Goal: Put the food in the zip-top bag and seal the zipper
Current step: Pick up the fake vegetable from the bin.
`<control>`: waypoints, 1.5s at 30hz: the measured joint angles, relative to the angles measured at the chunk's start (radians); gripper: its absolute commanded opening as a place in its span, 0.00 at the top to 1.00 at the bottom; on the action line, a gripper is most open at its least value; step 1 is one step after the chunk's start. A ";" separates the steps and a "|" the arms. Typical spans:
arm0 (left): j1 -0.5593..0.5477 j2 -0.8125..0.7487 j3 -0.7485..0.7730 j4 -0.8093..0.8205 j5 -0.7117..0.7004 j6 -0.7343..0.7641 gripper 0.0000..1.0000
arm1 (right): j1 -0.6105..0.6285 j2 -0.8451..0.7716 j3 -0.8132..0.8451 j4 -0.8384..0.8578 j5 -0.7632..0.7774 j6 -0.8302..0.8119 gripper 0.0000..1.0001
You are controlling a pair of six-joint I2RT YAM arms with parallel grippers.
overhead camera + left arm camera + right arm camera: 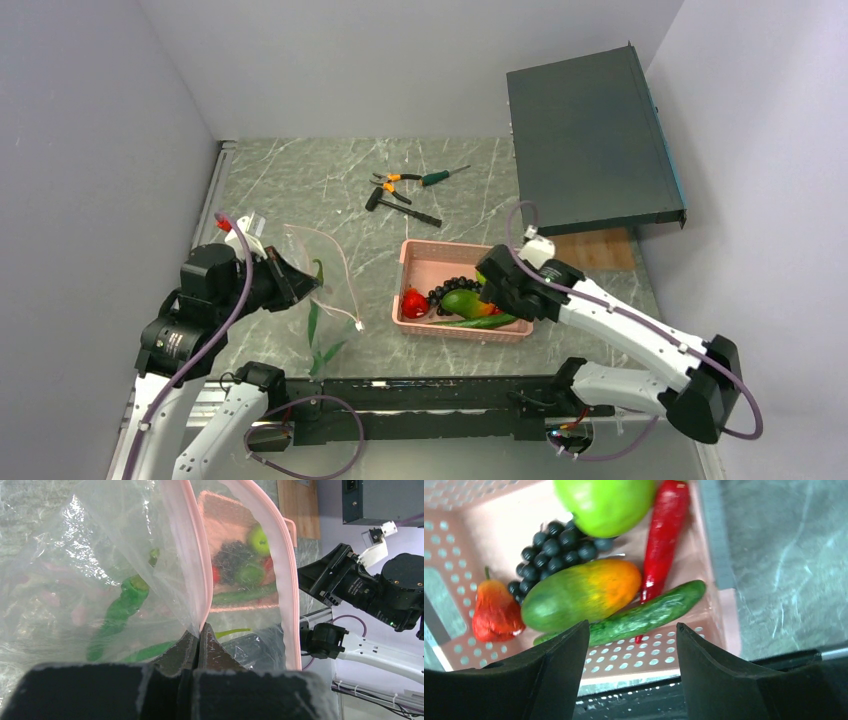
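The clear zip-top bag lies at the left, its mouth held open. My left gripper is shut on the bag's pink zipper strip. The strip's other side bows away. Long green peppers lie inside the bag. My right gripper is open over the pink basket. Just beyond its empty jaws lie the mango, a long green cucumber, a red chilli, the grape bunch, the apple and a small red fruit.
Orange-handled pliers, a hammer and a screwdriver lie at the back centre. A big dark box leans at the back right over a wooden board. Grey walls stand close on both sides.
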State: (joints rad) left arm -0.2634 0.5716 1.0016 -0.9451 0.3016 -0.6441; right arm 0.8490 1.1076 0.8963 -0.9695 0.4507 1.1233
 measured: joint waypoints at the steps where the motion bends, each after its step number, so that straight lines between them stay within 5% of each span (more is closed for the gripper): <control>1: 0.000 0.000 0.000 0.000 0.000 0.000 1.00 | -0.011 -0.027 -0.019 -0.018 0.009 0.052 0.35; 10: 0.000 -0.001 0.000 -0.003 0.000 0.000 1.00 | -0.165 -0.008 -0.077 -0.043 0.002 0.236 0.36; 26: 0.000 -0.001 0.000 -0.002 0.000 -0.003 1.00 | -0.188 0.064 -0.140 0.014 -0.082 0.306 0.38; 41: 0.000 -0.001 -0.005 0.005 0.001 -0.003 1.00 | -0.192 0.016 -0.192 0.093 -0.085 0.320 0.96; 45: 0.000 -0.001 -0.007 0.009 0.002 -0.004 1.00 | -0.192 -0.059 -0.202 0.117 -0.085 0.308 1.00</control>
State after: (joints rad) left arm -0.2634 0.5705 0.9943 -0.9363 0.3031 -0.6483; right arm 0.6571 1.0485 0.6941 -0.8520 0.3653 1.4311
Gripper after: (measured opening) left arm 0.013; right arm 0.273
